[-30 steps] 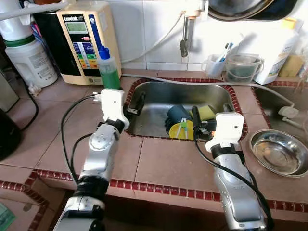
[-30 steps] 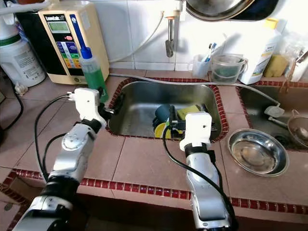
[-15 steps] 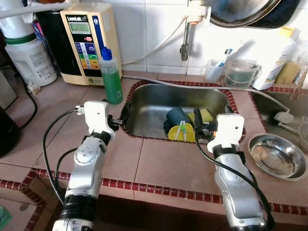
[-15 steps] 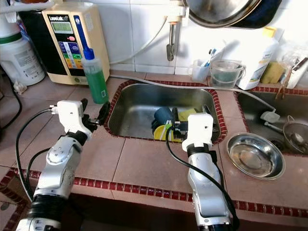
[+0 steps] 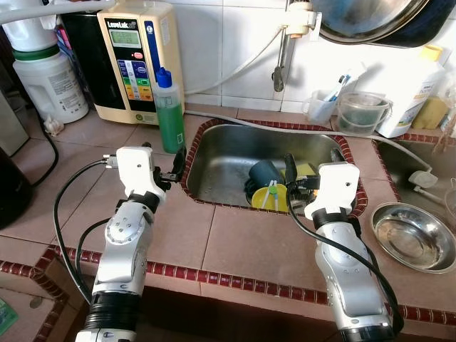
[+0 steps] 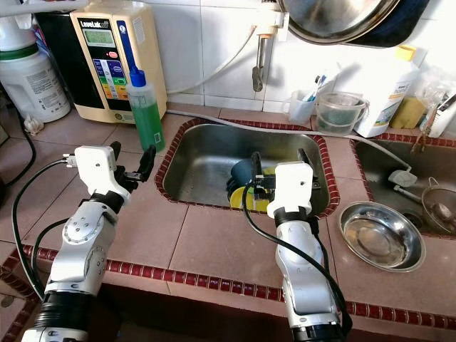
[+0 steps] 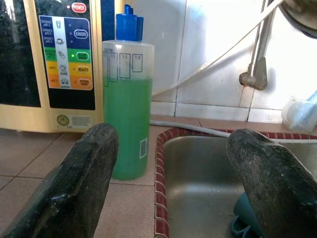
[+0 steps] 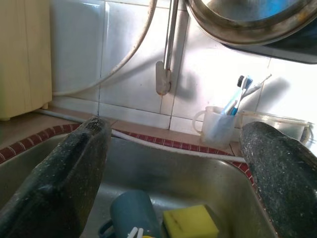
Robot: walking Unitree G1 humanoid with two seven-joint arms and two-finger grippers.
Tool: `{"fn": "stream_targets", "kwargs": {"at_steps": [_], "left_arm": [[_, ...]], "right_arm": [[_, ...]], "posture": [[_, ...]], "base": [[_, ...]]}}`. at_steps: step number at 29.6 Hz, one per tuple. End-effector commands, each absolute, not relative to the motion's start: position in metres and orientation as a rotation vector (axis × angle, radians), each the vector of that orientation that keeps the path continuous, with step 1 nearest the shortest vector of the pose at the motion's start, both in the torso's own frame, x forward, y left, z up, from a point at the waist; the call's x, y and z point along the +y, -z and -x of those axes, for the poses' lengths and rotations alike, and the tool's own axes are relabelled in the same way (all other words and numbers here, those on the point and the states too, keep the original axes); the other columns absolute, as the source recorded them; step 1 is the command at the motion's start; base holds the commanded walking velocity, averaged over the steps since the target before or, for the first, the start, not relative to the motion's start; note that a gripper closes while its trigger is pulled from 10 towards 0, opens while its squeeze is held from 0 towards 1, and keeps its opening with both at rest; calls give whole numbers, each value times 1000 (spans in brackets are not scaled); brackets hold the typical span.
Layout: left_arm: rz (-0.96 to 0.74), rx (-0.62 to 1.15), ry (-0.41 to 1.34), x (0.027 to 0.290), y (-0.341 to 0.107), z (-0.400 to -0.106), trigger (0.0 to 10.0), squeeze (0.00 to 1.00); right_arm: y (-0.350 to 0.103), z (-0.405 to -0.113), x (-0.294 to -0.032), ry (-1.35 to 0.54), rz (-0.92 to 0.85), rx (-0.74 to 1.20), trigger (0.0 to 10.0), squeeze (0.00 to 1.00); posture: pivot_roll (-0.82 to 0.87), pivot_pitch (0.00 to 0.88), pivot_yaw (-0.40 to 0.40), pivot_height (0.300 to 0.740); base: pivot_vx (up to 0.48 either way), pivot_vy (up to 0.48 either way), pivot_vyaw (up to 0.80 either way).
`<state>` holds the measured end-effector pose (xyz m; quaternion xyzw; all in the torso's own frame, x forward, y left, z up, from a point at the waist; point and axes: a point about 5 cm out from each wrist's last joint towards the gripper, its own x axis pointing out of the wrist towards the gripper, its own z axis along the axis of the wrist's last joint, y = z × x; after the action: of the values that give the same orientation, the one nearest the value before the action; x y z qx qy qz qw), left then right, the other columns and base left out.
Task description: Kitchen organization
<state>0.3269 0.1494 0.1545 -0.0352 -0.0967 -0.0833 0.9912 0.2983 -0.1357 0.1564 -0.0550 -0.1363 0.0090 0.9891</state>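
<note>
A green soap bottle (image 5: 169, 114) with a blue cap stands upright on the tiled counter, just left of the steel sink (image 5: 228, 160). My left gripper (image 5: 163, 153) hovers open above the counter in front of the bottle, holding nothing; the bottle (image 7: 126, 106) stands beyond its fingers. In the sink lie a blue mug (image 5: 263, 173), a yellow cup (image 5: 274, 197) and a yellow sponge (image 5: 307, 169). Open and holding nothing, my right gripper (image 5: 311, 160) is over the sink's near right rim, and the mug (image 8: 131, 215) and sponge (image 8: 190, 222) lie below its fingers.
A cream water ionizer (image 5: 135, 60) and a white jug (image 5: 50, 82) stand at the back left. A tap (image 5: 283, 50) hangs over the sink. A steel bowl (image 5: 415, 239) sits on the counter at right. Cups and a toothbrush holder (image 5: 320, 107) line the back wall.
My left gripper has drawn back from the sink's left rim to the counter in front of the green bottle. The head camera shifted a little. The right arm has barely moved.
</note>
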Motion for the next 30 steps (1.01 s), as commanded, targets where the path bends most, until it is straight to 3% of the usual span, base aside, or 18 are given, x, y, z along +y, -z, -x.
{"fn": "stream_targets", "kwargs": {"at_steps": [1, 30], "left_arm": [[71, -188, 163, 150, -155, -325, 10000, 0], [93, -175, 173, 145, -157, -326, 10000, 0]], "right_arm": [[-160, -299, -135, -20, 104, -291, 10000, 0], [-159, -296, -141, 10, 107, -283, 10000, 0]], "posture": [[-143, 0, 18, 740], [-165, 0, 25, 740]], "base": [[0, -356, 0], [0, -344, 0]]}}
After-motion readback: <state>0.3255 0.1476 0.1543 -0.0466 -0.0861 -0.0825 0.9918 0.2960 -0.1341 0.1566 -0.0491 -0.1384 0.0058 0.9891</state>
